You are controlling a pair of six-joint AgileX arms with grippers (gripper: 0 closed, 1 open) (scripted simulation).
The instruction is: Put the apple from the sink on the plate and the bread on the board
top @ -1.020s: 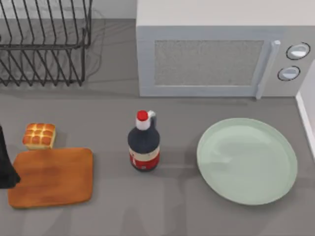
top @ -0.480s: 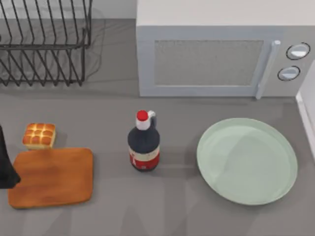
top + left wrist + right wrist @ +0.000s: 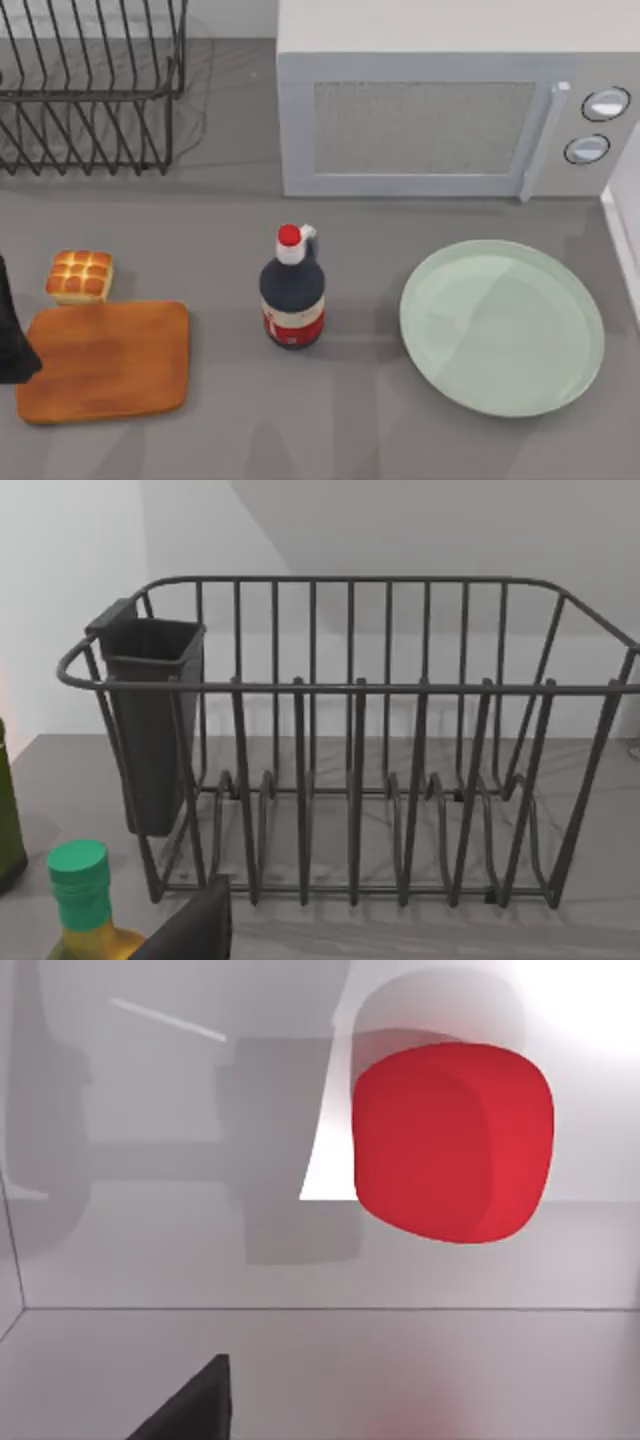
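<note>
Two of the task's things are waiting out on the counter while I am watching from above: the bread (image 3: 79, 276) is sitting on the grey table (image 3: 360, 420) at the left, just beyond the far edge of the board (image 3: 105, 360), close to it but not on it. The board is lying flat near the left edge with nothing on it. The plate (image 3: 502, 327) is resting bare at the right side, in front of the microwave (image 3: 450, 100). Between board and plate a dark bottle (image 3: 292, 292) with a red cap is standing upright. A black wire dish rack (image 3: 90, 85) is occupying the far left corner.

My left arm (image 3: 12, 330) is hanging at the left edge, beside the board; whether its fingers are spread or pressed together I cannot tell. Its wrist camera is looking at the dish rack (image 3: 350, 740) with a dark cutlery cup (image 3: 152, 720) hooked on one end, and a yellowish bottle with a green cap (image 3: 82, 890) is standing near the rack.

My right wrist camera is looking into the pale sink (image 3: 150, 1360), where the apple (image 3: 452, 1142) is lying on the basin floor. How the right hand's fingers stand I cannot tell; a single dark finger (image 3: 190, 1405) is showing at the picture's edge, apart from the apple.
</note>
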